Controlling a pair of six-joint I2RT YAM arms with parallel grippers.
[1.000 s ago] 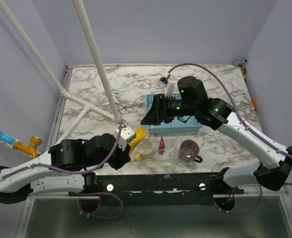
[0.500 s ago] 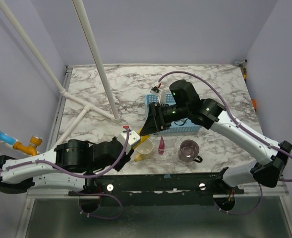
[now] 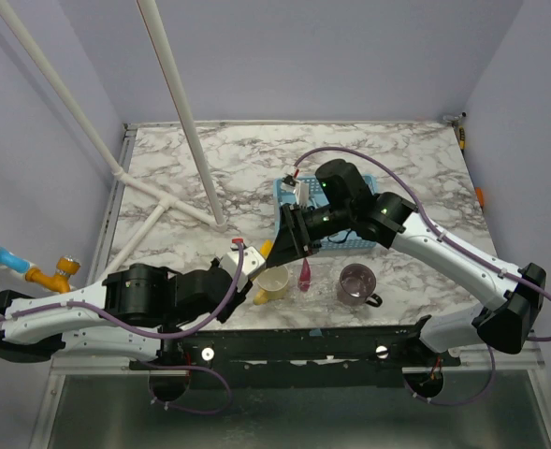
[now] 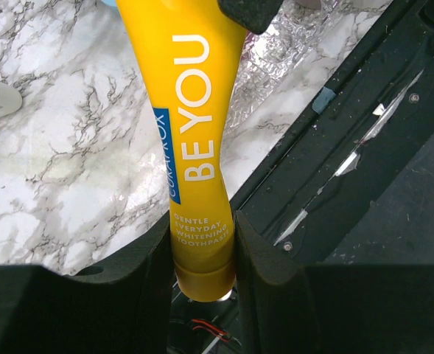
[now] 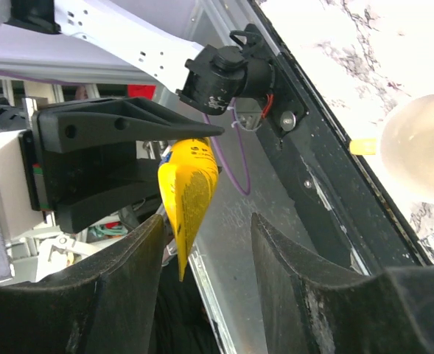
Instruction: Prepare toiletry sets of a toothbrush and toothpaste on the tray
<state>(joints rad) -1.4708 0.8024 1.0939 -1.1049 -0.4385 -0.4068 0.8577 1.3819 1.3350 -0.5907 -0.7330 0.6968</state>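
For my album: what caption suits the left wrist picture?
The left gripper pinches a soft yellow toothpaste tube by its cap end, above the marble table.

Glossy yellow tube (image 4: 199,133), matt black fingers (image 4: 132,284), smooth marble-look table (image 4: 62,177)

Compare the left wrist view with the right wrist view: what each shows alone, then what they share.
Left wrist only: the BE YOU lettering on the yellow tube. Right wrist only: the tube's crimped end, seen in the gap of the open right gripper, and a mug. Both: the tube clamped in the left gripper, and the marble table.
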